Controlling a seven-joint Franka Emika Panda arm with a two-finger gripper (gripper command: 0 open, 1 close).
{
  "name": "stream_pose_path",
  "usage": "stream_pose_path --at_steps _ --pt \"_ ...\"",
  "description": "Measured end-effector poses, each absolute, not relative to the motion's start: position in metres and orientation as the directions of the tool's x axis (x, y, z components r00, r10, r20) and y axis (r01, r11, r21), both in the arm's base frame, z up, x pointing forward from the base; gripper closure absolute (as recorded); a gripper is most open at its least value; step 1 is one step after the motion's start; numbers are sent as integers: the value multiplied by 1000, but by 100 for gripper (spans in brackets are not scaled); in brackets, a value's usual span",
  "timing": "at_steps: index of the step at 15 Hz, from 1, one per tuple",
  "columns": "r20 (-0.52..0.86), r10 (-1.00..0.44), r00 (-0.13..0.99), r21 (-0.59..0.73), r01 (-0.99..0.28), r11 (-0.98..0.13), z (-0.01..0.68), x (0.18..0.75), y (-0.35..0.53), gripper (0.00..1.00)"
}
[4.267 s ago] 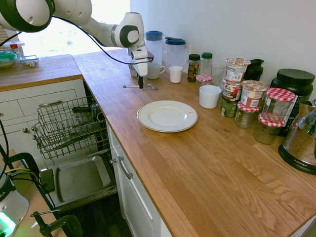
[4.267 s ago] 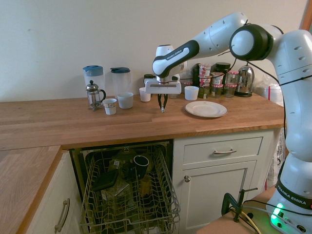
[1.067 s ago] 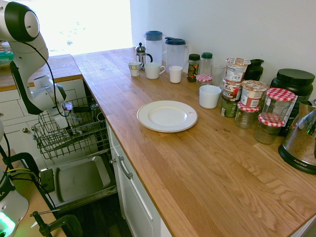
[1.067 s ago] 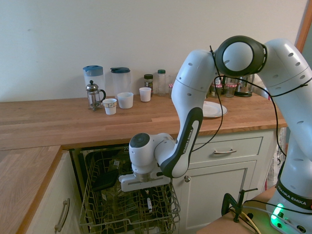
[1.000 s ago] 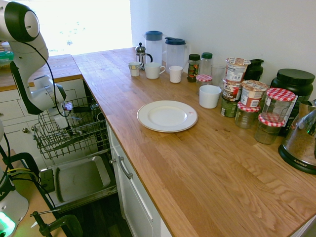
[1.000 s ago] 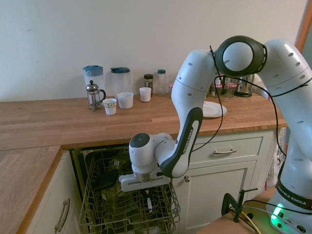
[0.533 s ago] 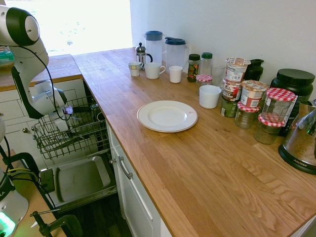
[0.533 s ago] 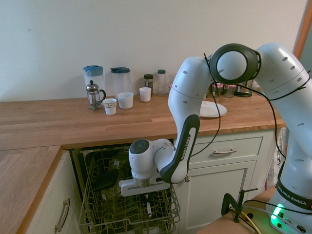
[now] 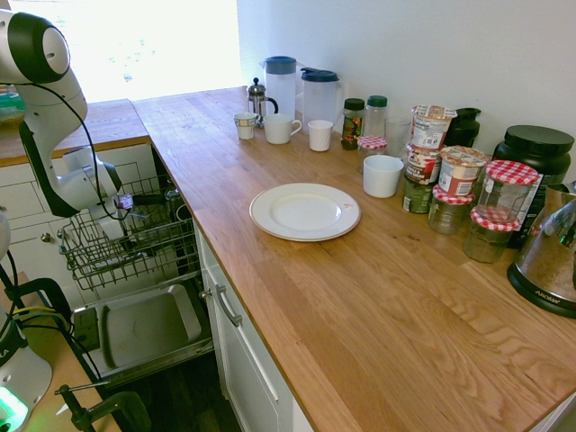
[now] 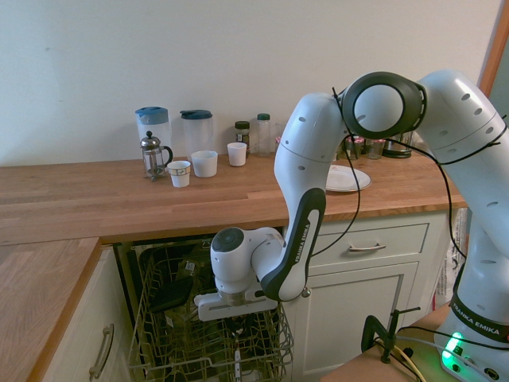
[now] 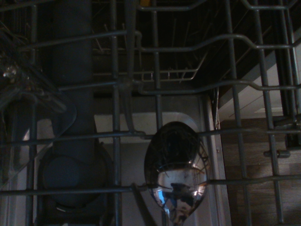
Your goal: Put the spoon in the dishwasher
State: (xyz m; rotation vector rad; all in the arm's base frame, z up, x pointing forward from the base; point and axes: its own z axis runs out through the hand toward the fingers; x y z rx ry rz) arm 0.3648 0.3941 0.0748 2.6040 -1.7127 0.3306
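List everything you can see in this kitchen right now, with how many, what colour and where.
counter: one, wooden, L-shaped along the wall
dishwasher: one, dark grey wire rack pulled out, grey door panel down, below the counter
spoon: one, shiny silver, bowl showing among the rack wires in the wrist view
plate: one, white, mid-counter
jugs: two, clear with blue lids, by the wall
French press: one, glass and metal, beside the jugs
cups: four, mostly white, between jugs and plate
jars: several, red checked lids, beyond the plate
kettle: one, steel, far end of the counter
arm: one, white, bent down over the rack
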Motion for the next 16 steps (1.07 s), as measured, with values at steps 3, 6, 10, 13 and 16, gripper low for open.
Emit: stream_pose_path --at_steps 3,6,10,13,16 --pt "198 -901 385 -128 -902 -413 107 354 394 0" --pt "223 -900 373 -162 -897 -412 158 344 399 0" --pt "258 -900 351 -175 -899 -401 210 324 405 0" --pt "275 -899 341 -179 -901 -396 254 306 404 0" --pt "277 -901 335 -176 -904 -390 302 289 395 0"
